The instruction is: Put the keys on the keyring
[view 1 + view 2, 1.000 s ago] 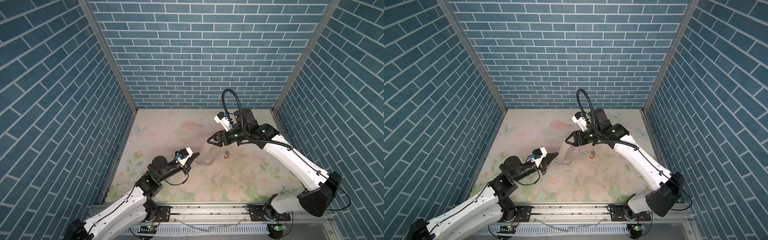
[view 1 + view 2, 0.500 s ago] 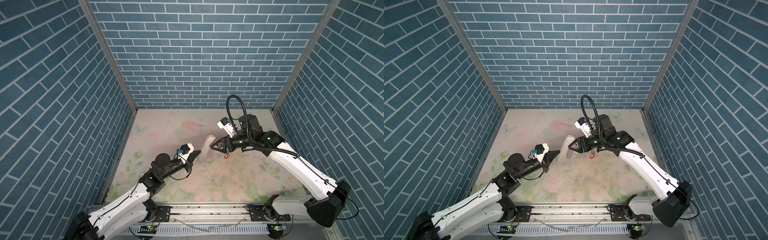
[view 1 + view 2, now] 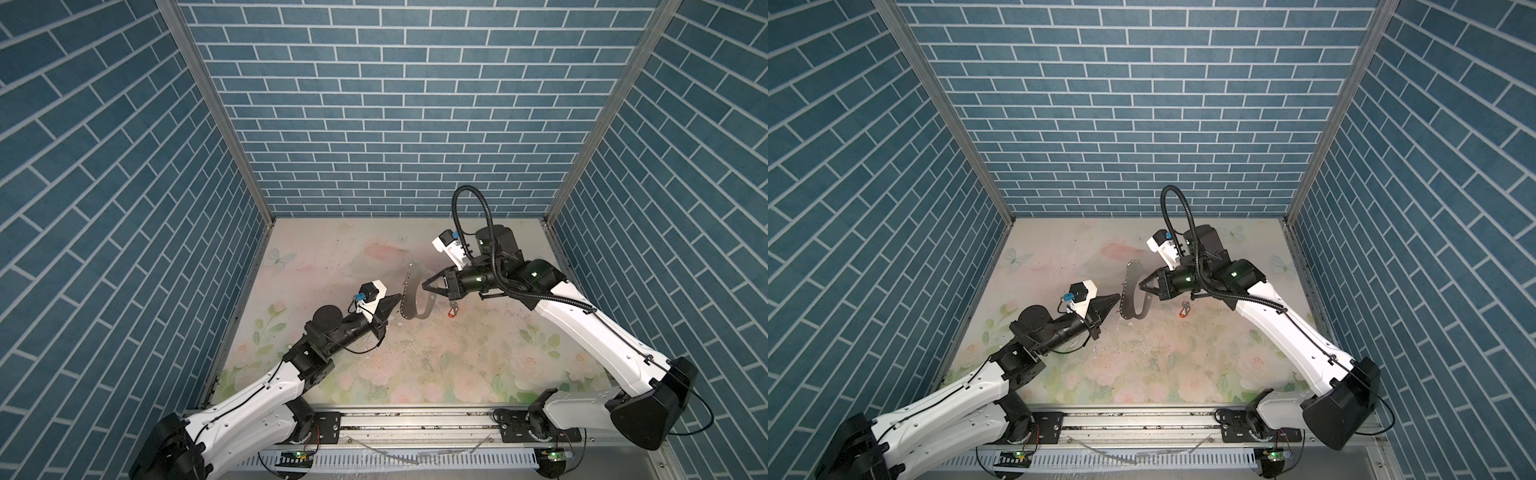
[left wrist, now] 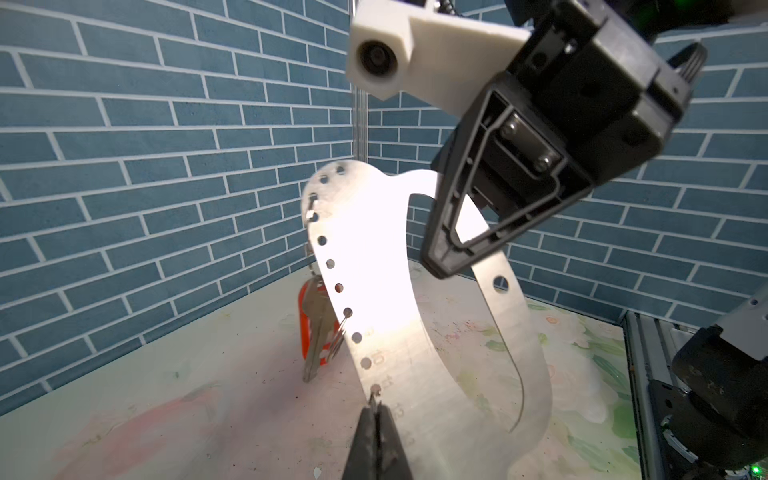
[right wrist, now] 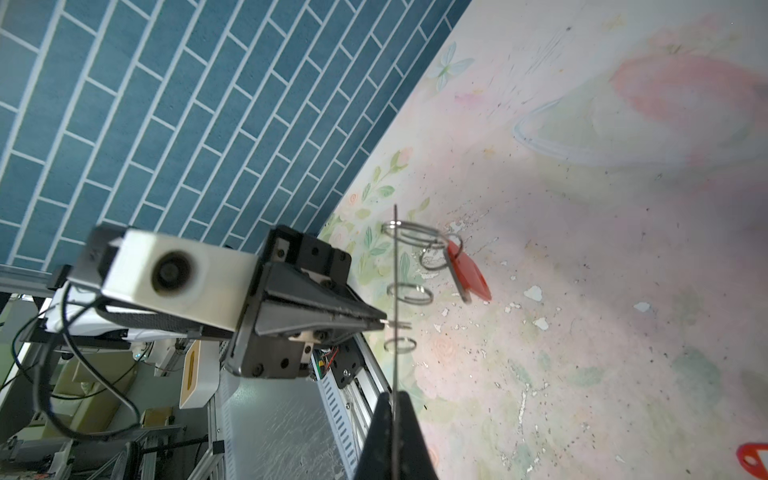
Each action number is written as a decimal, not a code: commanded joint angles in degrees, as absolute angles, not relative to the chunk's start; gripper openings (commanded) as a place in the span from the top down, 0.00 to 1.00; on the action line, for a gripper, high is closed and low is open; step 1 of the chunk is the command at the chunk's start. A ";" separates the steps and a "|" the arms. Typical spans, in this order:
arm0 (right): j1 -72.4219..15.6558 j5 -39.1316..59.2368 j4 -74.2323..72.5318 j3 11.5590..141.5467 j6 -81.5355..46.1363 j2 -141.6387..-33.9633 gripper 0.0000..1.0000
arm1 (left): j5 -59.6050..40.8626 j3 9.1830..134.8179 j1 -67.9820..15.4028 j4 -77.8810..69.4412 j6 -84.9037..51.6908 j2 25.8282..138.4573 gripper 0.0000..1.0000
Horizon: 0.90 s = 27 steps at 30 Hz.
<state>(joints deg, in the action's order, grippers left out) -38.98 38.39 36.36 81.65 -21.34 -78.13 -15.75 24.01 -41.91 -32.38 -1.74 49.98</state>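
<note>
On the table (image 3: 415, 374), about halfway between its front and back edges, the left gripper (image 3: 399, 296) (image 3: 1119, 296) reaches in from the front left. Its jaws are pressed together, and in the wrist views (image 4: 376, 409) (image 5: 382, 322) the tips pinch a small ring (image 5: 400, 324) that sits on the edge of the keyring (image 3: 410, 297) (image 3: 1128, 291). The keyring is lifted off the table and stands almost upright between the two grippers. It is a flat metal band bent into a loop, with a row of holes along one edge (image 4: 374, 257), and in the right wrist view it shows only as a thin line (image 5: 396, 270). One key (image 4: 318, 328) with an orange-red tag (image 5: 467, 270) hangs from a ring on this edge, on the side away from the left wrist camera. The other key (image 3: 453, 309) (image 3: 1185, 311) (image 5: 754, 459) lies flat on the table, just to the right of the keyring and apart from it. A little farther back, the right gripper (image 3: 424, 286) (image 3: 1140, 286) comes in from the right. Its jaws are closed on the other side of the keyring's band (image 4: 436, 266) (image 5: 395, 399) and hold it firmly.
</note>
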 commanded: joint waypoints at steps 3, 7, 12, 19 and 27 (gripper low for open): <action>-38.89 39.31 54.00 98.47 -15.07 -86.32 1.00 | -16.49 24.44 -42.53 -33.36 -1.08 49.84 1.00; -38.88 38.32 61.48 104.99 -13.59 -90.46 1.00 | -16.27 23.66 -42.89 -33.66 -0.10 49.24 1.00; -38.85 39.86 65.45 107.87 -12.90 -92.70 1.00 | -16.37 23.20 -43.00 -33.33 1.93 48.21 1.00; -38.85 41.63 66.08 107.35 -13.22 -93.36 1.00 | -16.86 20.16 -42.98 -39.06 3.08 46.71 1.00; -38.82 39.73 59.02 98.45 -16.11 -89.01 0.87 | -16.12 21.86 -42.98 -36.97 2.04 45.49 1.00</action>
